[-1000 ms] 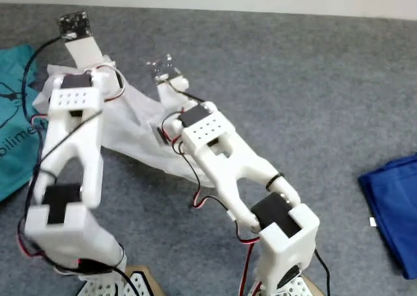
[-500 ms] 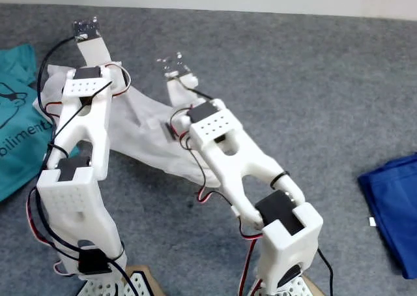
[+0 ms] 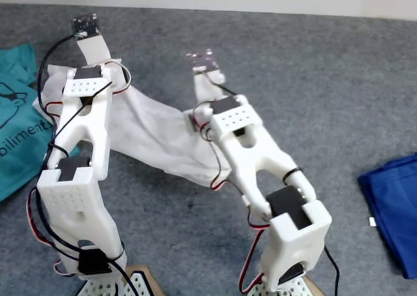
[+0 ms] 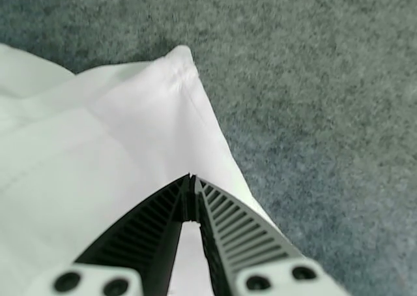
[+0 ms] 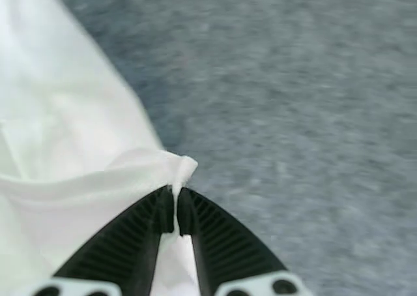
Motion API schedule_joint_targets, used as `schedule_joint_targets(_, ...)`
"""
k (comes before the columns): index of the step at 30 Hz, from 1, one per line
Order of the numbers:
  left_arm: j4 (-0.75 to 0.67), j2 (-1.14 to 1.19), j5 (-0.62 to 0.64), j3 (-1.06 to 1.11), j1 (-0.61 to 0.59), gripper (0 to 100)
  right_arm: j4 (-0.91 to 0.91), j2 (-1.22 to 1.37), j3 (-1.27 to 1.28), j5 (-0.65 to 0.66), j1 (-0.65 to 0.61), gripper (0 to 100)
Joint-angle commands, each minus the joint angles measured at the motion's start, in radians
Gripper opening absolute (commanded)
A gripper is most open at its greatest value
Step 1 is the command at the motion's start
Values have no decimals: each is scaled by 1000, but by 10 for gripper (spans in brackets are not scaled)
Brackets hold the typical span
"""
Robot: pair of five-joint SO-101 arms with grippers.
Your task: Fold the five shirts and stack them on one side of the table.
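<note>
A white shirt [image 3: 159, 130] lies stretched between my two arms on the grey table. My left gripper [image 4: 191, 186] is shut on the white shirt [image 4: 98, 152], pinching its cloth near a corner. My right gripper [image 5: 174, 201] is shut on another edge of the white shirt [image 5: 71, 146], a small tuft of cloth poking out between the black fingers. In the high view the left arm [image 3: 85, 113] stands at the left and the right arm [image 3: 241, 133] near the middle, with the shirt lying between them.
A teal shirt [image 3: 14, 123] lies at the table's left edge. A blue shirt [image 3: 394, 208] lies at the right edge. Grey carpet-like table surface [image 3: 313, 81] stretches open at the back and right of the arms.
The right arm has swung to the right and pulled its end of the white shirt with it, stretching the cloth out. The left arm came down earlier and has since held still.
</note>
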Motion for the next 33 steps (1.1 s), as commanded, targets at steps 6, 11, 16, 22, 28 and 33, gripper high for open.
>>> schedule_joint_targets(6,-43,-8,8,-36,54,6,42,-242,87,-121,344,6)
schedule_joint_targets(11,-44,21,8,-38,58,6,35,-303,186,-138,470,6)
schedule_joint_targets(16,-41,90,6,-97,56,7,42,-306,203,-137,421,34)
schedule_joint_targets(22,-43,105,6,-191,59,7,1,-300,200,-132,361,289)
schedule_joint_targets(28,-44,108,6,-306,96,7,-137,-300,197,-140,325,284)
schedule_joint_targets(33,-118,165,6,-323,122,7,-202,-300,197,-140,292,284)
